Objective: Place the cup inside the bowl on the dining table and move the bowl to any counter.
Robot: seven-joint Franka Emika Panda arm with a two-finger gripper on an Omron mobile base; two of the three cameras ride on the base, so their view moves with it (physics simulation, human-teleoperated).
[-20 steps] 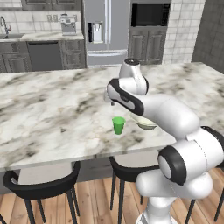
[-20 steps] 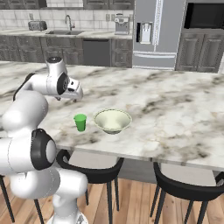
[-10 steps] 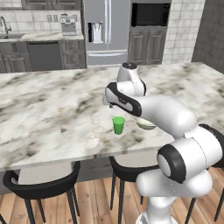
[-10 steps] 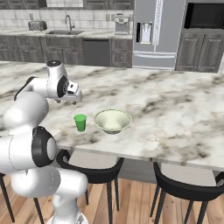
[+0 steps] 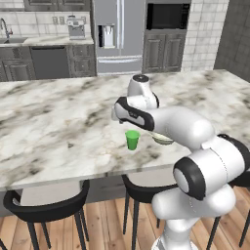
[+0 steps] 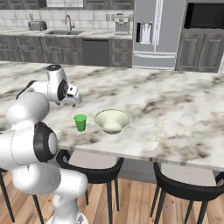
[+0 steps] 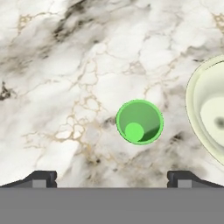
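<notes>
Wood plank floor [image 5: 102, 229] below, warm brown. Black stools [image 6: 183, 190] tucked along the near edge. Shiny steel fridge [image 5: 119, 36] at the back, between dark grey cabinets [image 6: 98, 52]. Pale square wall tiles [image 5: 205, 29], a sink tap [image 6: 69, 22], a black oven [image 5: 168, 16].

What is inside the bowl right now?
Nothing: the bowl looks empty in the right base view. The cup stands upright beside it on the dining table. In the left base view the arm covers most of the bowl.
</notes>
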